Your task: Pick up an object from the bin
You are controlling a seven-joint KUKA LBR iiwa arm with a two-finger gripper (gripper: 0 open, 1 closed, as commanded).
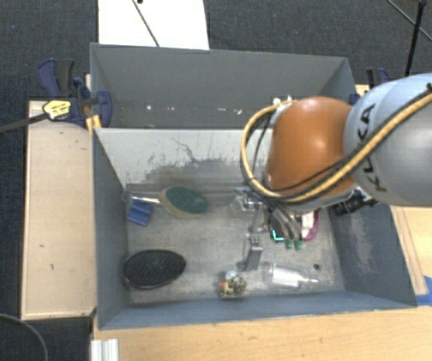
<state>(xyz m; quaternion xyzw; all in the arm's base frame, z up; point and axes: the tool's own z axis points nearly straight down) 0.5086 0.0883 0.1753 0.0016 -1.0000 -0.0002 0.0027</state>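
Note:
My gripper (247, 264) reaches down into the front middle of the bin, below the arm's orange cover. Just in front of it and slightly left, by the front wall, lies a small mottled round thing (233, 285). A clear plastic piece (291, 278) lies on the floor just right of the gripper. Pink and green items (306, 232) show at the cover's lower edge, partly hidden by it. I see nothing held in the gripper.
A green oval pad on a clear handle (184, 200) lies at the back left, with a blue piece (139, 213) at its left end. A black oval disc (153, 268) sits in the front left corner. The arm covers the bin's right rear.

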